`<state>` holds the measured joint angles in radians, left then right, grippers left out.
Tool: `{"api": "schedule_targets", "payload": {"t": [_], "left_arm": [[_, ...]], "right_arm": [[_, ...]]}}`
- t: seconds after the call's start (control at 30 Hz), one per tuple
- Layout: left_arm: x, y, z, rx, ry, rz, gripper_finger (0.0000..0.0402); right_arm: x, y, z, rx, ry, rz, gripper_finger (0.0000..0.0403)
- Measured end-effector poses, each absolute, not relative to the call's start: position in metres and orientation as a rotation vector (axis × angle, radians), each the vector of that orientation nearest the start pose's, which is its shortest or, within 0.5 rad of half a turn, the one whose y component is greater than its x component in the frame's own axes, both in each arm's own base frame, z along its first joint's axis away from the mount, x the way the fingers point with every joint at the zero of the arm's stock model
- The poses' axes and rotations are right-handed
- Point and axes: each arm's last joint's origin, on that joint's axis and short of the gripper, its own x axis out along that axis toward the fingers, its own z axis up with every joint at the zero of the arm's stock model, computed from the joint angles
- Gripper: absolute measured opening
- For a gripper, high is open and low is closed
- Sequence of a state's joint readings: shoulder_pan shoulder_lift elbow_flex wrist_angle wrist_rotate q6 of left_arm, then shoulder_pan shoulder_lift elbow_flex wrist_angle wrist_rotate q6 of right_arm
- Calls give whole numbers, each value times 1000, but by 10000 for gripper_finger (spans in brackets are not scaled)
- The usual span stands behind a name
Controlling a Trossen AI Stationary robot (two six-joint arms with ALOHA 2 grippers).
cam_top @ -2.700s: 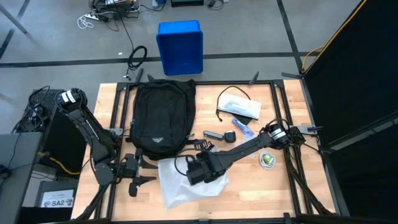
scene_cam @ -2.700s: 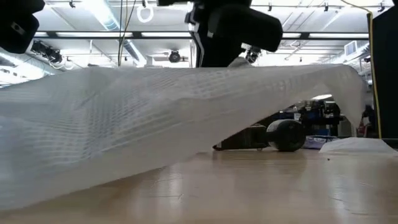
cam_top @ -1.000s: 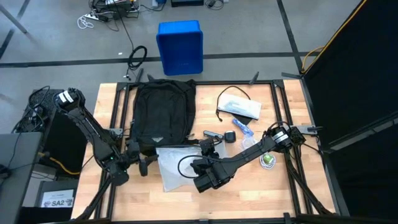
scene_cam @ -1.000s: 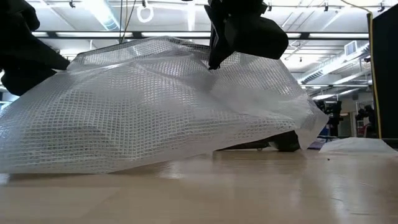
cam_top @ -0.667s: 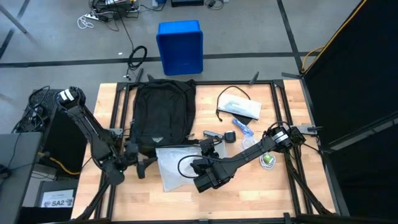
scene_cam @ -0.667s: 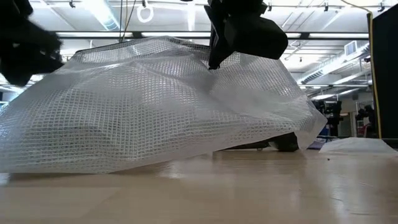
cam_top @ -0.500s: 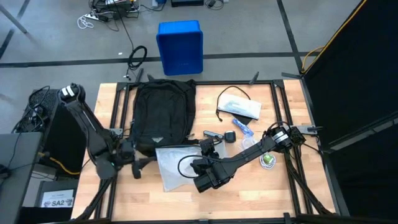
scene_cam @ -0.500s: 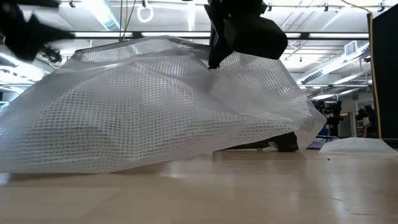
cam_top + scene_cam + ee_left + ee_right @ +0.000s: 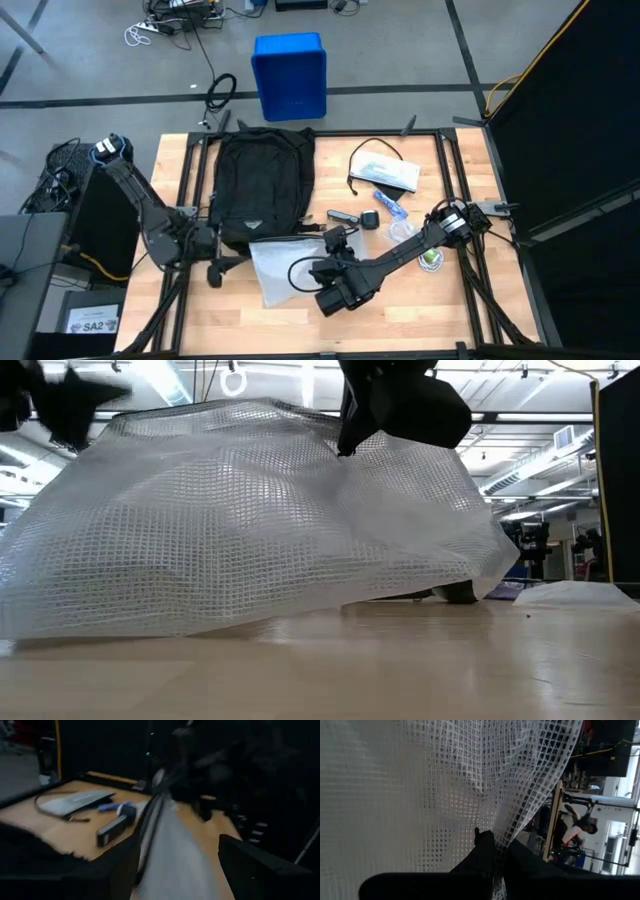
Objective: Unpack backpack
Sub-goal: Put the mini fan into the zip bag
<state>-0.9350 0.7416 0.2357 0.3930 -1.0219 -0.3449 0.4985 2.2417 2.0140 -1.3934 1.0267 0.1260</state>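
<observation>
Already several items lie out at the high view's centre-right. The right gripper point(image 9: 331, 288) pinches a mesh pouch point(image 9: 283, 265) (lower centre) beside the backpack point(image 9: 260, 185); the left gripper point(image 9: 217, 262) stands open, empty.

overhead downward, low level; both show mesh pouch point(image 9: 280, 268)
</observation>
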Motion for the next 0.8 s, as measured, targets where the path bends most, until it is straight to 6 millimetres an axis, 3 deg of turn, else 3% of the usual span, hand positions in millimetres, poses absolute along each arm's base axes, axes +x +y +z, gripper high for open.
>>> {"api": "schedule_targets", "payload": {"t": [0.17,0.47,0.8], "left_arm": [[98,-84,168,-416,-46,70,236],[100,-88,163,-485,7,49,236],[109,-82,154,-514,26,164,236]], "right_arm": [[389,187,231,-1032,1145,-469,0],[389,185,232,-1022,1147,-488,0],[390,182,232,-1026,1139,-505,0]]}}
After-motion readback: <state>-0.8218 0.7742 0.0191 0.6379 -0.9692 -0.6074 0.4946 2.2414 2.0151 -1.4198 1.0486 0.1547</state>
